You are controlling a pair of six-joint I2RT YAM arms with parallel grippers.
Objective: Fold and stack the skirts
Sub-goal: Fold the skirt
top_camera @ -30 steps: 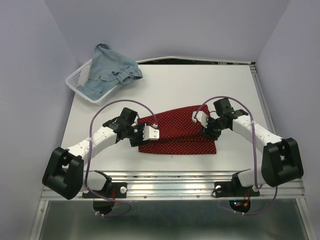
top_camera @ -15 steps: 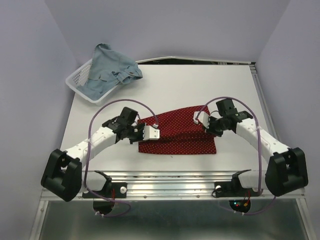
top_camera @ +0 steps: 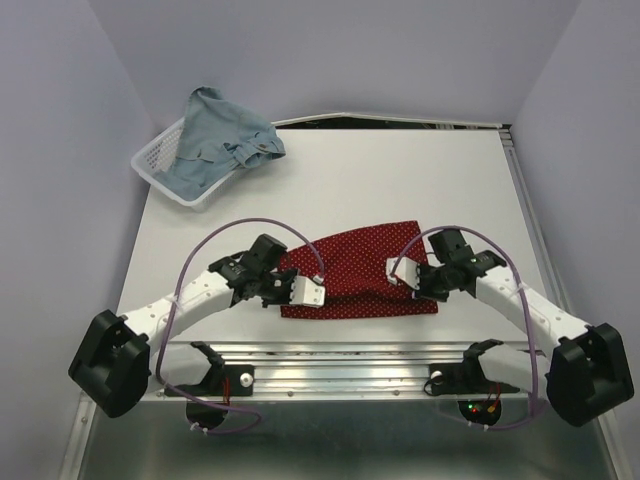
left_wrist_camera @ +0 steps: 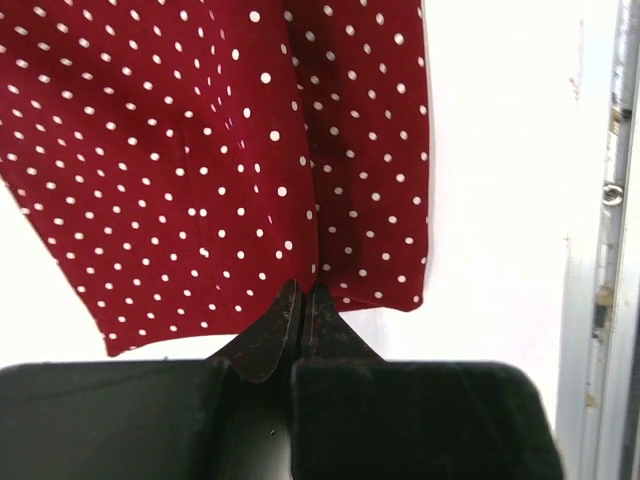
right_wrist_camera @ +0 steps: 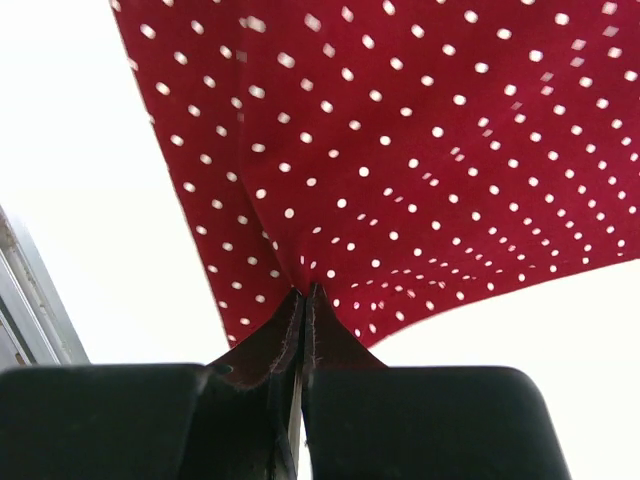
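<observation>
A white mesh basket [top_camera: 150, 163] sat at the 10 o'clock corner of a white table [top_camera: 400, 170]. Its near rim faced 5 o'clock and its far side was close to the left wall. A ribbed metal rail [top_camera: 350, 360] ran along the table's 6 o'clock edge, and the left wrist view showed it at 3 o'clock. Pale lilac walls [top_camera: 350, 50] closed in the table at 9, 12 and 3 o'clock. Small red and green lights [top_camera: 478, 408] glowed below the rail, toward 5 o'clock.

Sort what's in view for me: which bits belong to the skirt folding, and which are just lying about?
Job: red dotted skirt, pinched by left tool and right tool.
Lying about: white mesh basket holding the denim skirt.
</observation>
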